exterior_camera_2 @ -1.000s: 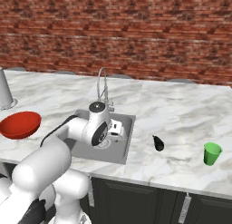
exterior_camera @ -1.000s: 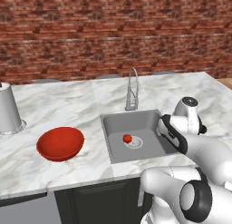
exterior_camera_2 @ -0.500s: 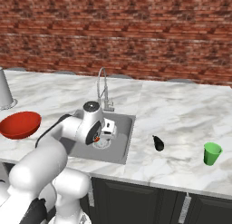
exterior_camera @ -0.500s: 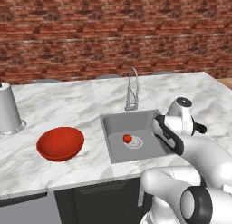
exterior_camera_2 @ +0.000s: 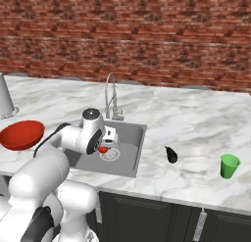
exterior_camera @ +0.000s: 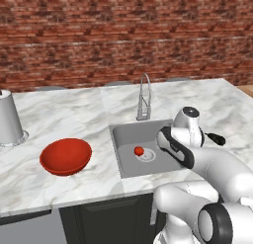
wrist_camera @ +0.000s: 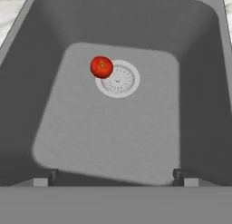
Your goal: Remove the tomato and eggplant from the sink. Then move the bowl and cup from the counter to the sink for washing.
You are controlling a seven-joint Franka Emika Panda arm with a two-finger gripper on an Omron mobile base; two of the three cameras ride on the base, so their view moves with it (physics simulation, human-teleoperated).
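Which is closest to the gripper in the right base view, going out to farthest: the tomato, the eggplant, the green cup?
1. Tomato: in the sink, just below the gripper.
2. Eggplant: on the counter, right of the sink.
3. Green cup: farther right on the counter.

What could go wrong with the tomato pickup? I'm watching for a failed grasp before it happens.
The tomato is small, round and lies at the drain's edge, so it may roll away when touched. The open gripper is above the sink and off to one side of it; descending without recentering could miss or hit the wall.
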